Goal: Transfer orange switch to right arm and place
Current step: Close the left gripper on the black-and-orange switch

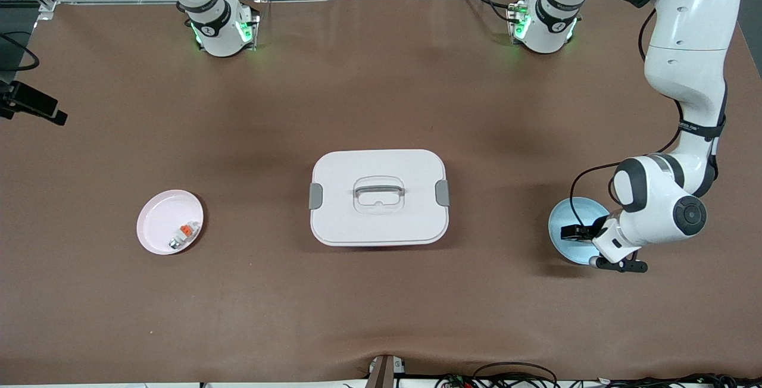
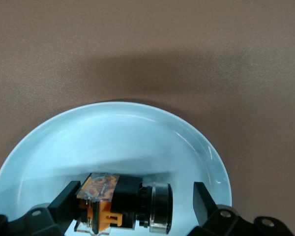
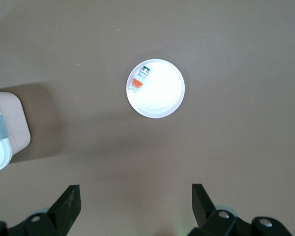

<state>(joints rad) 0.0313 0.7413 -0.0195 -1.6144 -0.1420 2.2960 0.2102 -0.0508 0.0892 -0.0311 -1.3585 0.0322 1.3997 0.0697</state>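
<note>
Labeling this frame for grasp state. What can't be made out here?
- Front view: the orange switch on the blue plate is hidden under the left arm's wrist; the left gripper is mostly covered too.
- Front view: the right gripper is cut off by the top edge.
- Left wrist view: the frame edge crops the switch, so finger contact is unclear.
- Small grey-white piece on the pink plate: too small for detail.

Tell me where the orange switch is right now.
The orange switch lies in the blue plate at the left arm's end of the table, between the open fingers of the left gripper, which is low over the plate.
</note>
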